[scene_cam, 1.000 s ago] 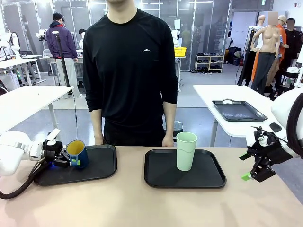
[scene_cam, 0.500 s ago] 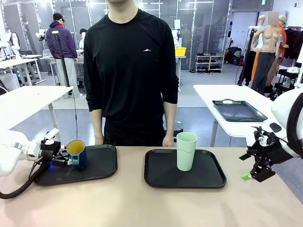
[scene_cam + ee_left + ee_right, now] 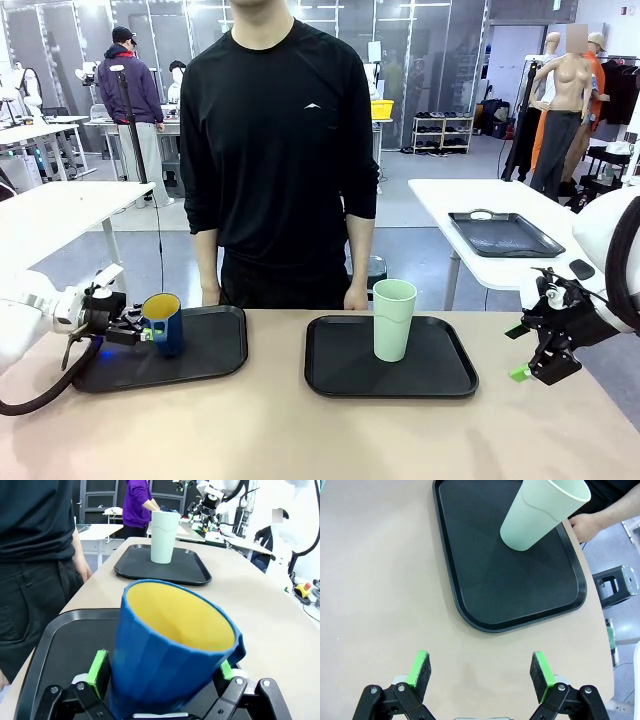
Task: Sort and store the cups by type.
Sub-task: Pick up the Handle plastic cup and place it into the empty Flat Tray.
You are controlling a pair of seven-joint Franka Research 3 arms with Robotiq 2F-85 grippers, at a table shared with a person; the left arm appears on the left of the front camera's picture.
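I see bright, even overhead light across the table (image 3: 300,430), with only soft shadows. All three feeds are sharp. My wrist feeds bow at the edges, and the blue cup (image 3: 170,650) looms large and slightly soft up close.

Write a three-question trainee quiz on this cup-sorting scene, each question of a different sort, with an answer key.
1. True or false: the mint-green tumbler stands upright on the right tray.
2. Multiple choice: the left gripper is A) open, with the blue cup between its fingers; B) shut above the table; C) holding the tumbler.
3. Short answer: what lies directly below the right gripper in the right wrist view?

Key
1. True.
2. A. The left wrist view shows the green pads either side of the cup; contact cannot be told.
3. Bare table, on the near side of the right tray; the gripper is open and holds nothing.
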